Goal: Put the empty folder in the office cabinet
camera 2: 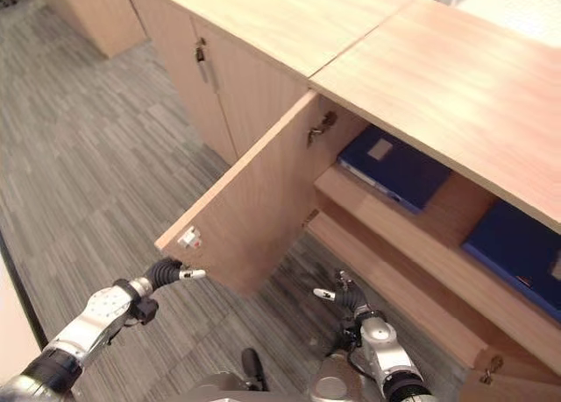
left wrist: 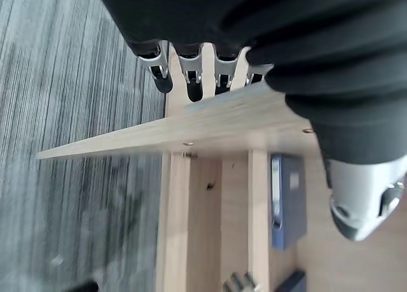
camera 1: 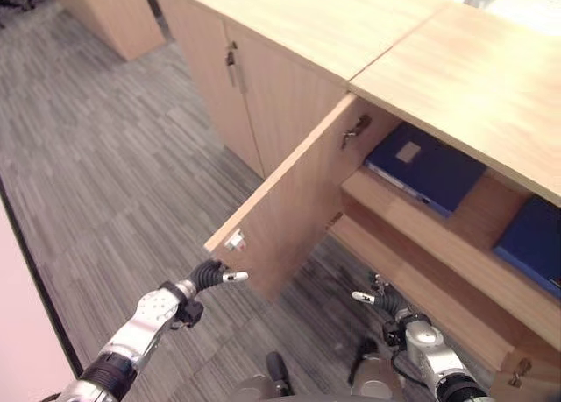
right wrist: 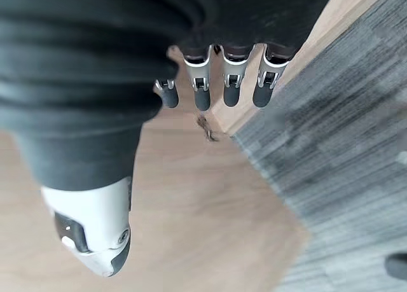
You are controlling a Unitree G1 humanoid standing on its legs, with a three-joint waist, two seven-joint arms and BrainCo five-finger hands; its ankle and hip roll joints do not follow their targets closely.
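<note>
The office cabinet (camera 1: 473,78) has two wooden doors (camera 1: 289,209) swung wide open. On its upper shelf a blue folder (camera 1: 425,167) lies flat, and a second blue folder (camera 1: 535,240) lies further right. My left hand (camera 1: 210,275) hovers just under the left door's free corner, open and holding nothing; the left wrist view shows its fingers (left wrist: 191,82) above the door's edge (left wrist: 191,130). Low in front of the cabinet's bottom shelf is my right hand (camera 1: 381,299), also open and holding nothing. Its fingers (right wrist: 200,91) hang over a wooden panel (right wrist: 210,209).
A metal hinge (camera 1: 355,130) sticks out from the left open door's inner face, and a small latch (camera 1: 235,240) sits at its free corner. Closed cabinet doors (camera 1: 219,95) continue to the left. Grey striped carpet (camera 1: 105,174) spreads across the left.
</note>
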